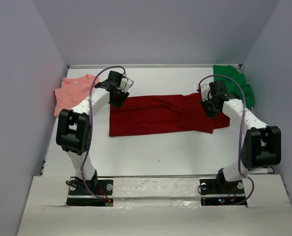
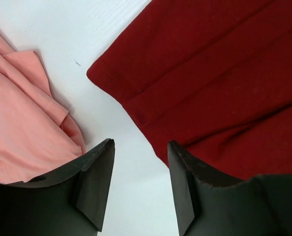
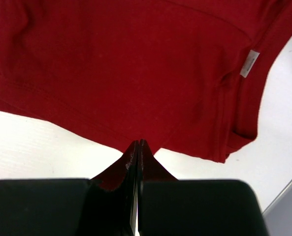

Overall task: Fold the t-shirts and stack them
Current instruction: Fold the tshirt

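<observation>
the plain cloth, short-sleeved dark red t-shirt (image 1: pixel 160 115) is lying spread lengthwise in the middle of the flat white tabletop (image 1: pixel 160 152), and its layered edges suggest it is partly folded. the black two-finger right tool (image 3: pixel 138 142) is sitting at this shirt's right end with its fingers pressed fully together, hovering over the red hem and gripping nothing. the black two-finger left tool (image 2: pixel 141 143) is hovering at the shirt's left far corner with its fingers standing partly apart and gripping nothing. bare tabletop is showing in the gap, and only one finger is overlapping the red edge. that is where trouble could be starting: if the left tool is closing from this spot, it may be catching only a sliver of cloth or missing the corner, so a lift would be pulling one end alone, dragging the shirt askew or undoing its fold. the right tool's pinch is looking shallow too, and the hem could be slipping out under tension. the crumpled cloth salmon pink t-shirt (image 1: pixel 74 93) is lying just beyond the red shirt's left far corner, parted from it by a strip of tabletop and near enough for a drifting finger to be snagging it. the bunched cloth bright green t-shirt (image 1: pixel 234 81) is lying beyond the shirt's right far corner. no containers are showing in any view, so nothing is sitting inside anything.
</observation>
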